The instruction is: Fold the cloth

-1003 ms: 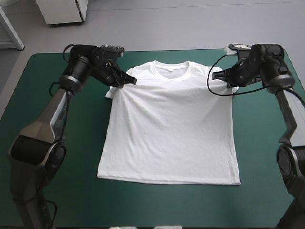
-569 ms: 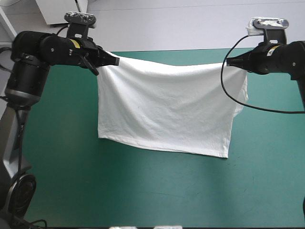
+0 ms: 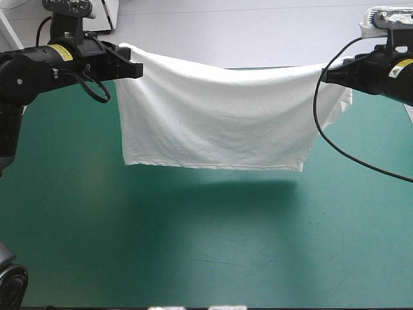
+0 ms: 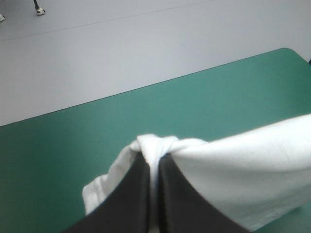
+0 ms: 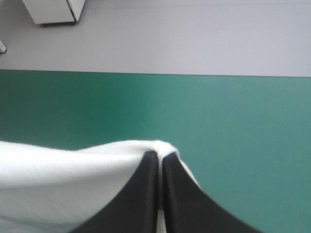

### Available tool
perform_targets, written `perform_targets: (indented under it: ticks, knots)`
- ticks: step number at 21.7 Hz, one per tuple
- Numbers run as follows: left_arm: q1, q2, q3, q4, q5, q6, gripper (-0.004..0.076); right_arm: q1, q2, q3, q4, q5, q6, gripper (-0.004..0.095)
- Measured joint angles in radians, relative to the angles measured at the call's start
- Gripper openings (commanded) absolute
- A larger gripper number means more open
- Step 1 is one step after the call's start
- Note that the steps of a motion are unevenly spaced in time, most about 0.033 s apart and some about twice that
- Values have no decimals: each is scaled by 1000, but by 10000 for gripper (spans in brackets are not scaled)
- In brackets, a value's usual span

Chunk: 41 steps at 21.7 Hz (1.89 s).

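Glossy blk L arm (image 3: 32, 68), R arm (image 3: 377, 76), yellow label (image 3: 62, 51) each, black finned jaws.

The T-shirt (image 3: 213, 116), earlier spread flat on the teal-green cover (image 3: 193, 245) and then half raised, now hangs wholly clear of the table, hem included. The left gripper (image 3: 137, 70) and right gripper (image 3: 324, 75) have risen and moved further apart.

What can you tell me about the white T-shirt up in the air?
The T-shirt is white, soft-looking cloth, a little wrinkled. It hangs like a curtain, stretched between the left gripper and the right gripper, sagging slightly in the middle. Each gripper's black fingers are shut on a bunched top corner. Its lower edge appears lifted off the teal-green table, casting a shadow there.
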Motion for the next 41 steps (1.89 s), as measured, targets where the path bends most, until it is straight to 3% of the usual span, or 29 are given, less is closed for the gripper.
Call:
perform_targets:
  ticks: [4, 10, 14, 21, 25, 26, 30, 41]
  knots:
    - [0, 75, 0, 41, -169, 2, -10, 0, 67, 0, -9, -174, 0, -17]
    - [0, 246, 3, 86, -575, 2, -10, 0, 243, -1, -41, -556, 0, -17]
    - [3, 309, 5, 86, -721, 2, -10, 0, 330, -88, -49, -589, -32, -17]
    - [26, 434, 4, 86, -713, 2, -10, 0, 451, -139, -50, -445, -45, -17]
    - [30, 526, 5, 85, -605, 0, -10, 0, 548, -139, -33, -322, -45, -17]
    - [30, 566, 17, 84, -531, -1, -10, 0, 587, -139, -13, -279, -45, -17]
    - [30, 575, 89, 85, -474, -28, -10, 0, 603, -88, 5, -240, -49, -17]
    - [7, 130, 942, 42, -605, -78, -10, 1, 318, 657, 127, -361, -140, -17]
